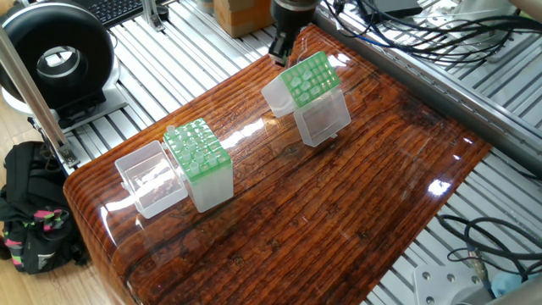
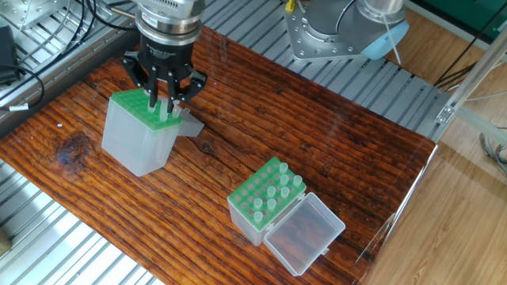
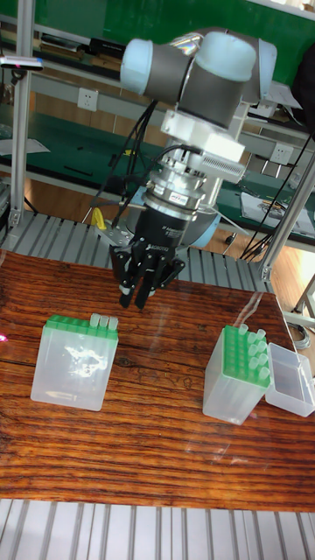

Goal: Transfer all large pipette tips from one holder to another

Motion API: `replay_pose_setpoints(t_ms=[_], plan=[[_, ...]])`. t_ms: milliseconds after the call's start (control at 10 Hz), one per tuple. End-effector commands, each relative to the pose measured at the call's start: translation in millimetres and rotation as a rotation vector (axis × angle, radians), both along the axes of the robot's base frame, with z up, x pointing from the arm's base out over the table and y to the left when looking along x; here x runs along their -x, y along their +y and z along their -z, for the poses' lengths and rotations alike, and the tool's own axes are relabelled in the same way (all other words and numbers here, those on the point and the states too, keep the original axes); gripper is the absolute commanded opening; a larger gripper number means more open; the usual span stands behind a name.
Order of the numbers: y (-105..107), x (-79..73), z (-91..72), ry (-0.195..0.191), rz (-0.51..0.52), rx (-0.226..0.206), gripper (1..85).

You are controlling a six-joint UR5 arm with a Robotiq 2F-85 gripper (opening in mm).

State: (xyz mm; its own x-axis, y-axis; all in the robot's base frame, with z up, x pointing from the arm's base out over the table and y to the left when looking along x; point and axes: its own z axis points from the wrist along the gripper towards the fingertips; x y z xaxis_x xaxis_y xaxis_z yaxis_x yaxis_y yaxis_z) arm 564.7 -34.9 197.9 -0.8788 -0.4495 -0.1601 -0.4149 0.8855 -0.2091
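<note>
Two clear holders with green grids stand on the wooden worktop [image 1: 339,212] in one fixed view: the near holder [image 1: 200,163] beside its open lid [image 1: 150,177], and the far holder [image 1: 318,97] at the back edge. The hand [image 1: 280,52] hangs just above the far holder's rear corner; its fingers are too small here to read.

In the other fixed view the hand [image 2: 164,101] sits over the far holder [image 2: 139,131], fingers drawn close together, clear of the tips [image 2: 164,110] that stand in the grid's corner. More tips [image 2: 269,192] stand in the near holder [image 2: 264,201].

In the tall fixed view the hand [image 3: 134,298] hovers above the far holder [image 3: 75,361], fingers narrow, slightly apart from the three tips [image 3: 103,323] poking up at its right end. The near holder [image 3: 240,371] carries several tips [image 3: 255,344].
</note>
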Motion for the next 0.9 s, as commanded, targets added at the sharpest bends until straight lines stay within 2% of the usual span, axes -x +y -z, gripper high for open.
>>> replay_pose_setpoints(t_ms=[0,300,800], plan=[[-9.2,-1.6,19.5,-0.015,-0.002,-0.008,31.3],[-8.6,2.5,26.4,0.0,0.009,-0.024,30.7],[-17.3,-0.5,41.7,-0.016,0.013,-0.025,31.3]])
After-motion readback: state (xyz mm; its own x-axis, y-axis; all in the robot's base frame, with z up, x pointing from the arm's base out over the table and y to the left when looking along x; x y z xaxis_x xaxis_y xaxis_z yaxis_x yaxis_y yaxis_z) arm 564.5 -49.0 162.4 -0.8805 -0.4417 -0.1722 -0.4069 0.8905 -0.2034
